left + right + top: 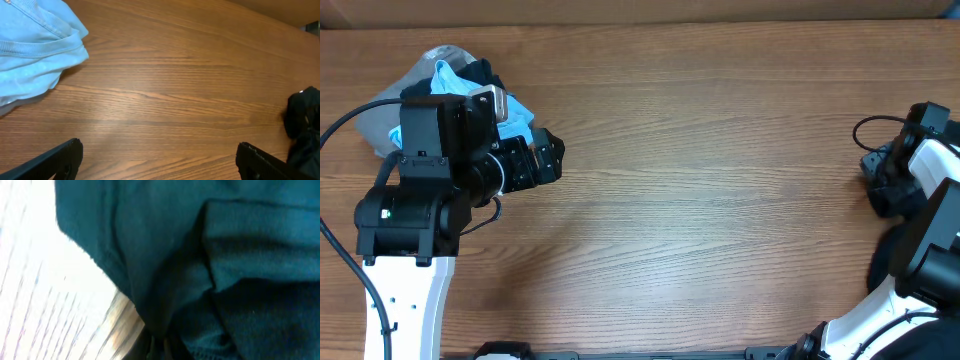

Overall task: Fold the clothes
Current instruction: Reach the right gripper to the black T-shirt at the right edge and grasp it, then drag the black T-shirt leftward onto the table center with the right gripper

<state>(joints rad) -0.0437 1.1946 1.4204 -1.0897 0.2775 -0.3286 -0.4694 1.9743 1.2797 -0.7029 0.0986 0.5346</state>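
A pile of clothes [445, 75], light blue with a black piece in it, lies at the table's far left, partly under my left arm. Its light blue garment [35, 50] fills the upper left of the left wrist view. My left gripper [548, 158] [157, 157] is wide open and empty over bare wood, just right of the pile. My right gripper [880, 180] is at the table's right edge. In the right wrist view a dark teal garment [210, 255] fills the frame and the jaws [165, 347] look closed on its fold.
The wooden table [700, 200] stretches between the two arms. A dark bundle [302, 117] shows at the far right of the left wrist view. A black cable [350, 120] loops by the left arm's base.
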